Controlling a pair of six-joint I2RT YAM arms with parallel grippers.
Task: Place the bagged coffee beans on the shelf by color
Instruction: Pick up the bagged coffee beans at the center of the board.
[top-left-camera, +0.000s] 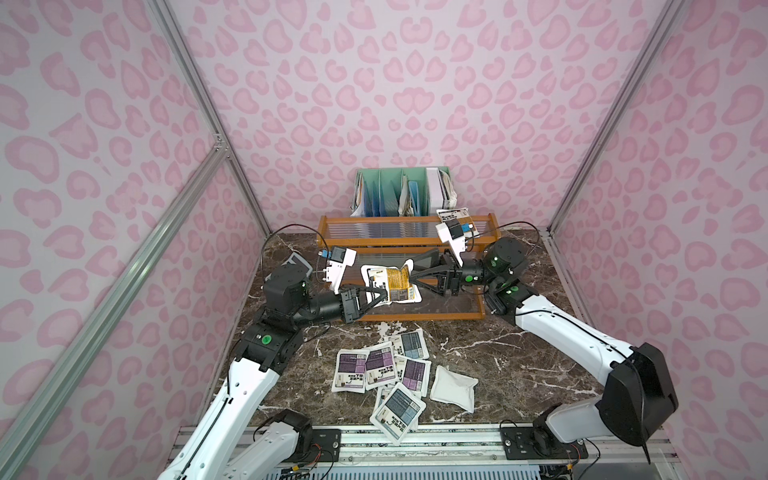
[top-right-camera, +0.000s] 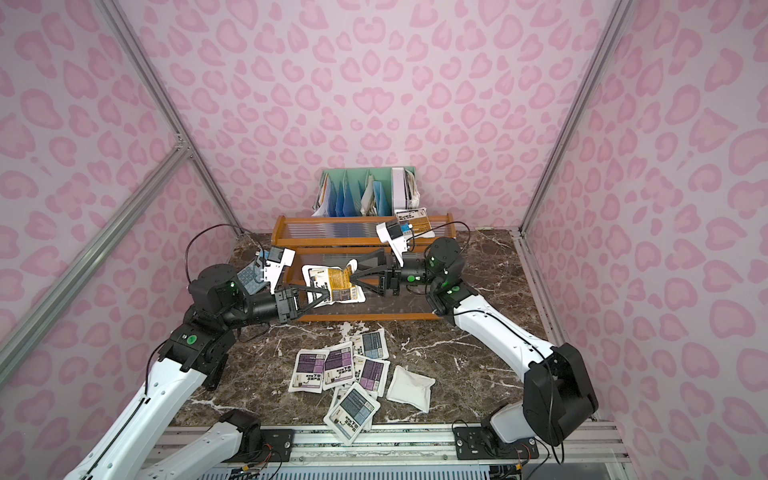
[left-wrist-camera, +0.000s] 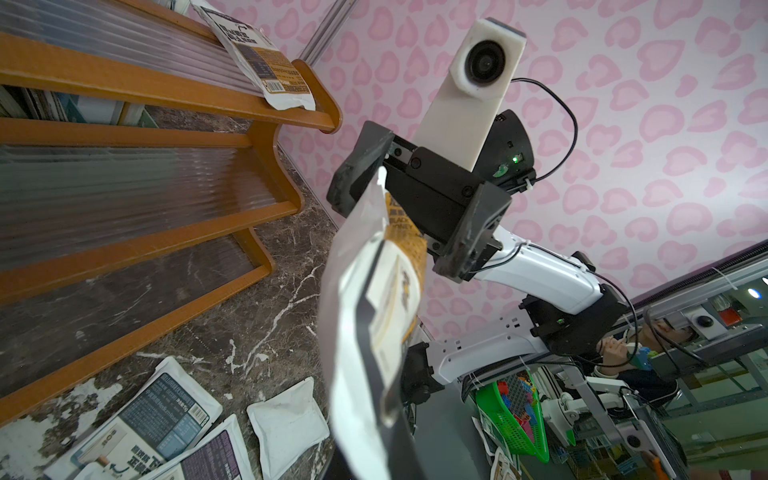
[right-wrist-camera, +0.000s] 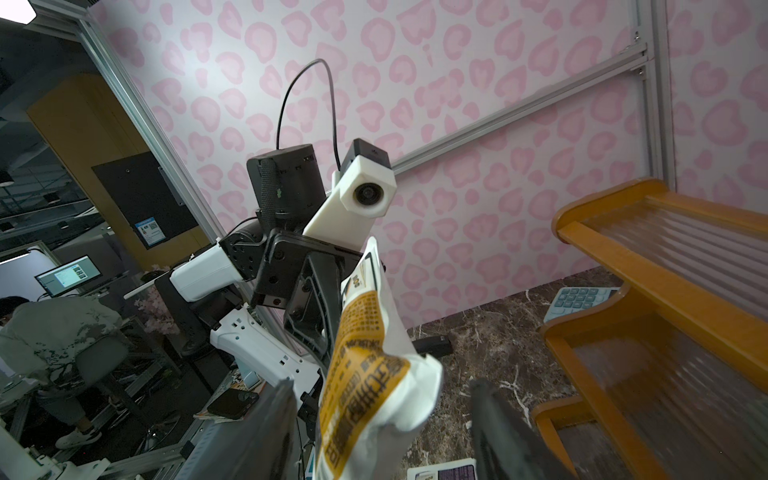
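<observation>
Over the shelf's (top-left-camera: 415, 316) lowest tier, the left gripper (top-left-camera: 379, 297) is clamped on one end of a yellow-orange pouch (top-left-camera: 395, 282), holding it in the air with the label up. The right gripper (top-left-camera: 410, 275) meets it from the opposite side, jaws spread around the pouch's free end without pinching it.

This looks like a handover. To do it well, the right gripper should close on the flat sealed edge, not the bulging middle. The left should let go only once that grip is firm, or the soft pouch may sag or twist. Its likely home is the top tier, where 1 other yellow-orange pouch (top-left-camera: 455, 217) lies at the end nearer the right arm.

Further out, the other pouches (top-left-camera: 382, 370) lie in an overlapping heap on the counter (top-left-camera: 519, 357), with 3 purple labels, 2 grey-blue and 1 white back showing.

Both top views show that heap whole; the wrist views do not. The left wrist view plainly shows the gap between the right gripper's jaws, which is hard to judge from above. The right wrist view gives the clearest sight of the light-blue calculator (right-wrist-camera: 582, 301) beside the shelf's end.
</observation>
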